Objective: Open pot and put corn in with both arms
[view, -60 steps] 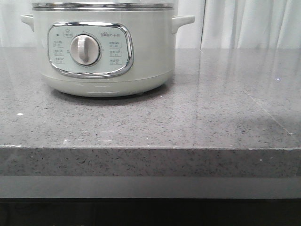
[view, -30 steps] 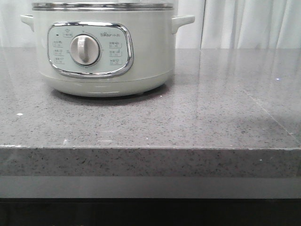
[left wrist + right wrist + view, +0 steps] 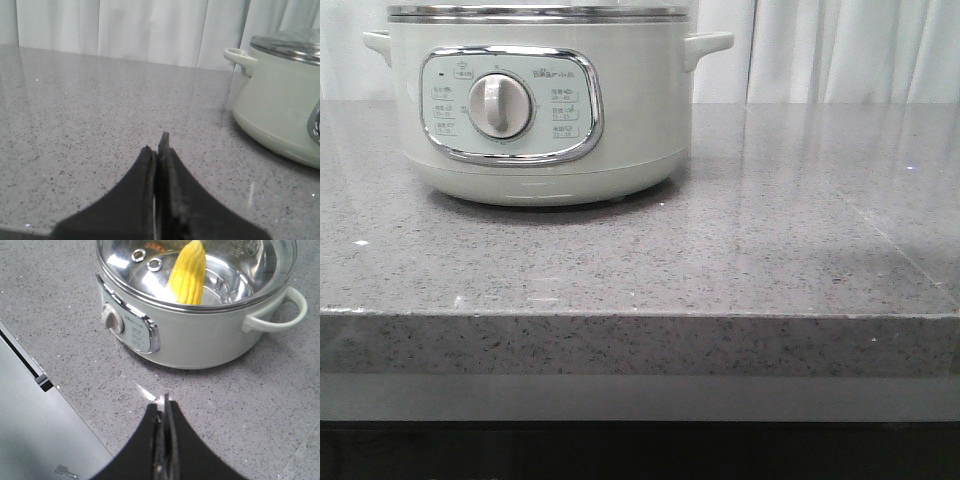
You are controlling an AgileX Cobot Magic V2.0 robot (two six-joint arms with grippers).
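1. The pot (image 3: 535,100) stands on the grey speckled surface (image 3: 720,260), toward my left side in the front view, its dial panel (image 3: 510,105) facing the camera.
2. From my right wrist I look down into the pot (image 3: 200,330); the corn (image 3: 188,272) lies inside it, leaning against the shiny metal inner wall.
3. My right jaws are pressed together, holding nothing, above the surface in front of the pot.
4. My left jaws are also pressed together and hold nothing, low over the surface, with the pot (image 3: 280,100) off to one side and well apart.
5. White curtains (image 3: 840,50) hang behind the surface.
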